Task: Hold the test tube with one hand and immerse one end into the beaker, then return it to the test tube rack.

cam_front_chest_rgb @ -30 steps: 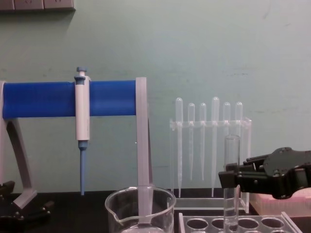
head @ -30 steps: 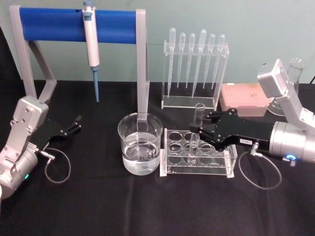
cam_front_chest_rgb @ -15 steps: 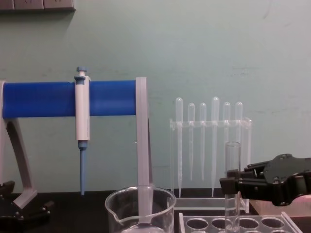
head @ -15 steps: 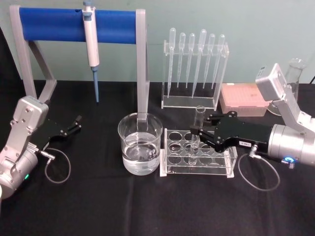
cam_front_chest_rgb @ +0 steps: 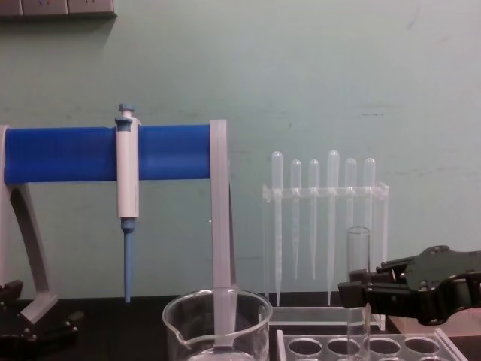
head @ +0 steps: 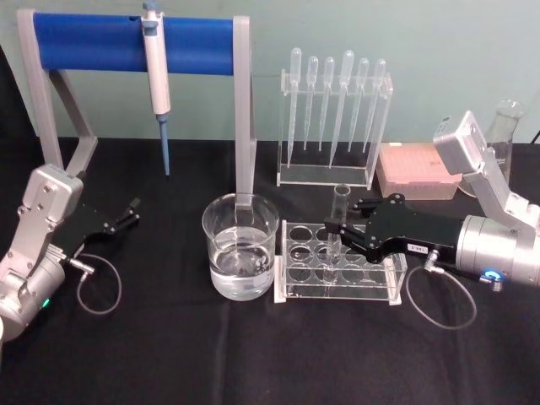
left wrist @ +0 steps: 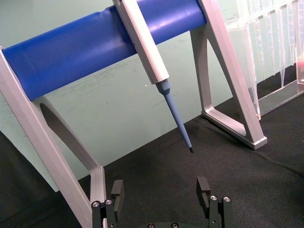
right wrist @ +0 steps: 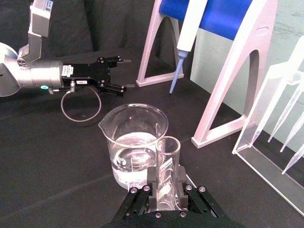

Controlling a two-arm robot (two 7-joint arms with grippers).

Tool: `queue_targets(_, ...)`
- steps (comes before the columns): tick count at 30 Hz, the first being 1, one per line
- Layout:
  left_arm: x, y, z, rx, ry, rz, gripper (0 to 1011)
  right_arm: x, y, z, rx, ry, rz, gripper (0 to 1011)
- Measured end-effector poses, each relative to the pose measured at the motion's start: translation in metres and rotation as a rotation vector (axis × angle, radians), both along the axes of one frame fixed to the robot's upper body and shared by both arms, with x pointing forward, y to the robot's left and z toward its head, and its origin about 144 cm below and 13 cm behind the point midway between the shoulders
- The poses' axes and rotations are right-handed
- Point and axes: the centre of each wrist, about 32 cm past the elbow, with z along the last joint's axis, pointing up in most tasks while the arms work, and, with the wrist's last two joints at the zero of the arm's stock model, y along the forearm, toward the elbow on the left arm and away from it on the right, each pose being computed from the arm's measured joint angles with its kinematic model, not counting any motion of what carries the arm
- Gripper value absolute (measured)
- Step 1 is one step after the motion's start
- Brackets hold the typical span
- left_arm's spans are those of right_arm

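Note:
The test tube [head: 339, 221] stands upright with its lower end in a hole of the clear tube rack [head: 381, 285]. My right gripper [head: 344, 229] is shut on its middle from the right. In the right wrist view both fingers [right wrist: 153, 184] press against the test tube [right wrist: 167, 164]. In the chest view the test tube [cam_front_chest_rgb: 358, 280] rises above my right gripper [cam_front_chest_rgb: 355, 293]. The beaker [head: 240, 246], part full of clear liquid, stands just left of the rack; beaker [right wrist: 133, 142], beaker [cam_front_chest_rgb: 218, 325]. My left gripper [head: 129, 213] rests open at the far left, left gripper [left wrist: 160, 192].
A blue-barred stand [head: 126, 42] with a hanging pipettor [head: 157, 72] spans the back left. An acrylic rack of plastic pipettes [head: 334, 118] stands behind the tube rack. A pink tip box [head: 418, 170] and a glass flask [head: 506, 122] sit at the back right.
My right gripper has lowered the test tube further into the rack hole. The left arm has not moved.

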Motion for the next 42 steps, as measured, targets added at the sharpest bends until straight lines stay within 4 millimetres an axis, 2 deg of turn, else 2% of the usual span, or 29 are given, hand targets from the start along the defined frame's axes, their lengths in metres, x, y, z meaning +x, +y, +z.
queue_targets(14,0.0,0.0,0.0,0.0,0.0,0.0,1000,0.0,0.0,0.0,-0.002,0.002,0.0,256)
queue_targets(16,0.0,0.0,0.0,0.0,0.0,0.0,1000,0.0,0.0,0.0,-0.002,0.002,0.0,306)
queue_targets(17,0.0,0.0,0.0,0.0,0.0,0.0,1000,0.0,0.0,0.0,-0.002,0.002,0.0,365)
queue_targets(21,0.0,0.0,0.0,0.0,0.0,0.0,1000,0.0,0.0,0.0,-0.002,0.001,0.0,440)
queue_targets(22,0.0,0.0,0.0,0.0,0.0,0.0,1000,0.0,0.0,0.0,-0.002,0.001,0.0,501)
queue_targets(27,0.0,0.0,0.0,0.0,0.0,0.0,1000,0.0,0.0,0.0,-0.002,0.001,0.0,646)
queue_targets(28,0.0,0.0,0.0,0.0,0.0,0.0,1000,0.0,0.0,0.001,0.0,-0.002,0.0,706)
queue_targets(31,0.0,0.0,0.0,0.0,0.0,0.0,1000,-0.003,-0.001,0.006,0.047,-0.028,-0.001,763)
queue_targets(36,0.0,0.0,0.0,0.0,0.0,0.0,1000,-0.008,-0.002,0.014,0.129,-0.05,-0.008,940)
queue_targets(40,0.0,0.0,0.0,0.0,0.0,0.0,1000,-0.011,-0.003,0.018,0.191,-0.063,-0.026,1002)
queue_targets(42,0.0,0.0,0.0,0.0,0.0,0.0,1000,-0.012,-0.004,0.02,0.224,-0.074,-0.051,1002)
